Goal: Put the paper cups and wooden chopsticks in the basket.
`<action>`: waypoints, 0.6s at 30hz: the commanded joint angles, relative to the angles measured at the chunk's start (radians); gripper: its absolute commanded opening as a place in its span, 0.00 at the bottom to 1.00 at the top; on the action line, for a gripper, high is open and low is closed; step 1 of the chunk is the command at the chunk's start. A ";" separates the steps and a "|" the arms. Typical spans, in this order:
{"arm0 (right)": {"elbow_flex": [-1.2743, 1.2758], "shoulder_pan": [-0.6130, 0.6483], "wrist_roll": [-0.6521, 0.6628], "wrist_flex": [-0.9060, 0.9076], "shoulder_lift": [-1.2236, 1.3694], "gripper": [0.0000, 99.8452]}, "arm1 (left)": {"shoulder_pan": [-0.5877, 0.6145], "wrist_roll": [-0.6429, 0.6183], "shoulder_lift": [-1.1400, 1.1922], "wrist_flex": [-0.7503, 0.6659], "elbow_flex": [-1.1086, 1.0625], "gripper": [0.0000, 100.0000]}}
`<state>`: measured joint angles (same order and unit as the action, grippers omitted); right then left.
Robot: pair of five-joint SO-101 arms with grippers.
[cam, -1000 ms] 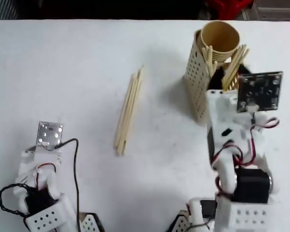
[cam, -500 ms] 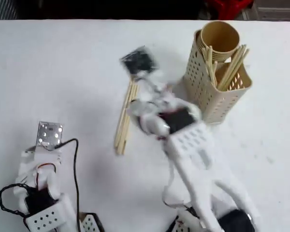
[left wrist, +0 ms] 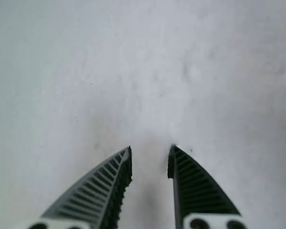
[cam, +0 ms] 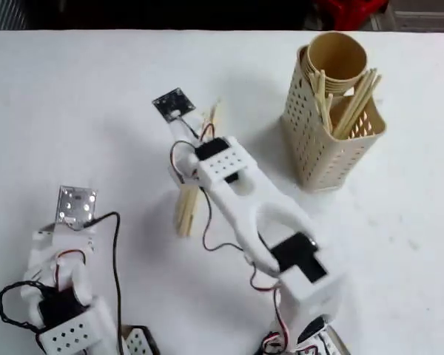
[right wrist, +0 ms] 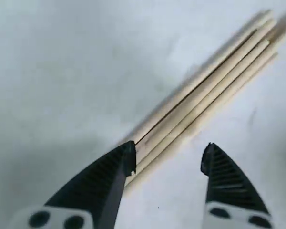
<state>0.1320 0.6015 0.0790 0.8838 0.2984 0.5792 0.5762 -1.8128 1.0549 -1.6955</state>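
A bundle of several wooden chopsticks [cam: 191,194] lies on the white table, left of the basket. My right arm stretches over it in the high view, hiding its middle. In the right wrist view my right gripper [right wrist: 168,157] is open, its fingers straddling the chopsticks [right wrist: 207,90] just above them. The tan perforated basket [cam: 311,144] stands at the back right, holding stacked paper cups [cam: 333,59] and several chopsticks [cam: 357,100]. My left gripper [left wrist: 150,157] hovers open over bare table at the front left, nothing between its fingers.
The left arm's base and black cable [cam: 115,251] sit at the front left corner. The table's far edge [cam: 133,31] meets a dark background.
My right arm swung from the basket leftward over the loose chopsticks and now sits lower above them. The left arm has not moved.
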 commanded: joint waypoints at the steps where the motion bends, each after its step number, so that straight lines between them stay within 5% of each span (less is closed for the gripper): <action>1: -0.084 0.015 -0.011 -0.022 0.036 0.23 | 0.007 0.005 -0.007 0.003 0.003 0.14; 8: -0.104 0.038 -0.011 -0.024 0.147 0.23 | 0.007 0.005 -0.007 0.003 0.003 0.14; 18: -0.157 -0.134 -0.069 0.162 0.200 0.23 | 0.007 0.005 -0.007 0.003 0.003 0.14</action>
<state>-0.0107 0.5324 0.0468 0.9989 0.5071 0.5792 0.5762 -1.8128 1.0549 -1.6955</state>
